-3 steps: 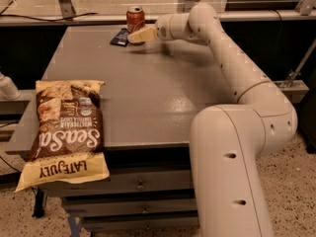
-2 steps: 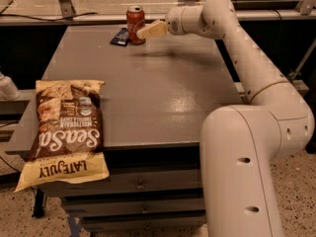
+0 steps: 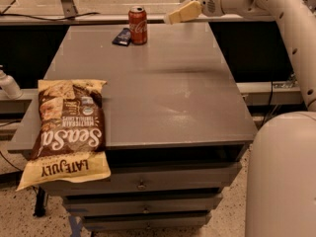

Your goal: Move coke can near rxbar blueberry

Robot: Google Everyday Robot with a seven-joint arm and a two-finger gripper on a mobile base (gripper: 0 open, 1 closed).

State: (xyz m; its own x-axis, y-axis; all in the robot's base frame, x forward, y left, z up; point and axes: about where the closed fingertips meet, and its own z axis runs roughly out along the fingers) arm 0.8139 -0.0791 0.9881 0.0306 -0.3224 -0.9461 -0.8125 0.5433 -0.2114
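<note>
While cylindrical coke can [image 3: 138, 25] neighbours flat rxbar blueberry [image 3: 122, 36], end effector [image 3: 171, 17] hovers nearby.

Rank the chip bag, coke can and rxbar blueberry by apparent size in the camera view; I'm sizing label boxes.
1. chip bag, largest, though closest to the camera.
2. coke can.
3. rxbar blueberry, smallest, beside the can.
The gripper hovers right of the can, apart from it.

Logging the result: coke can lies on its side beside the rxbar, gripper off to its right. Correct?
No: the camera view shows the coke can standing upright, not on its side. It is beside the rxbar blueberry, gripper off to its right.
</note>
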